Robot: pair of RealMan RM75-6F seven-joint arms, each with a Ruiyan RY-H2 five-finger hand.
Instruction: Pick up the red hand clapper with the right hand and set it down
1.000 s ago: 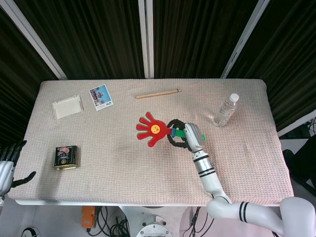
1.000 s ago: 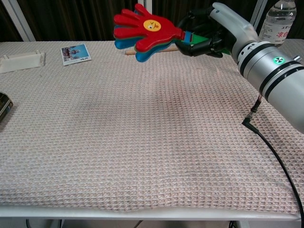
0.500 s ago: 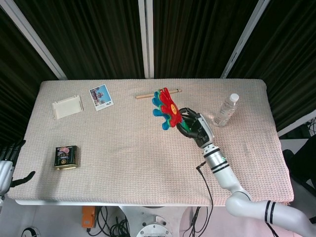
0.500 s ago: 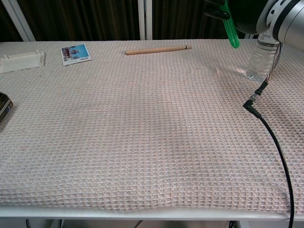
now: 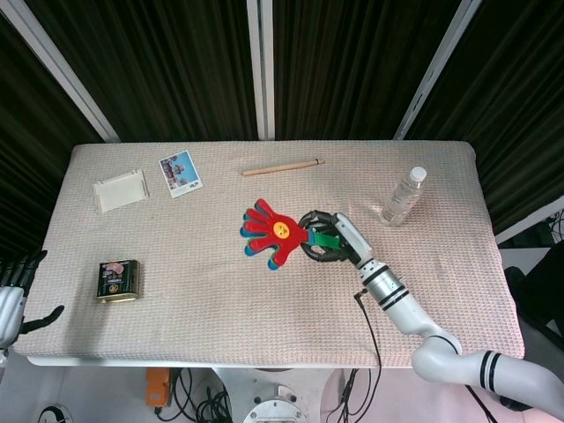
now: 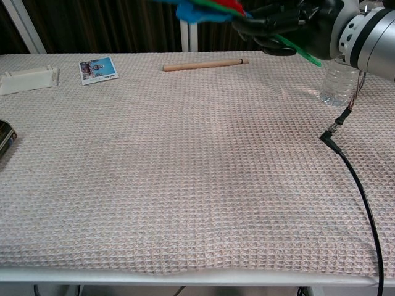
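Observation:
The red hand clapper [image 5: 270,232], with blue and green layers under the red one and a yellow face badge, hangs in the air above the middle of the table. My right hand [image 5: 328,240] grips its green handle from the right. In the chest view only the clapper's lower edge [image 6: 207,7] shows at the top, with the right hand [image 6: 290,21] and the green handle beside it. My left hand [image 5: 16,286] hangs off the table's left edge, fingers apart, holding nothing.
A wooden stick [image 5: 283,166] lies at the back centre. A clear water bottle [image 5: 403,196] stands at the right. A photo card [image 5: 181,173] and a white tray [image 5: 121,190] sit at the back left, a small tin [image 5: 118,280] at the front left. A black cable [image 6: 355,185] trails from my right arm.
The right hand swung the clapper from upright, near the stick, back down and left so its palm faces up again. The left hand stayed put.

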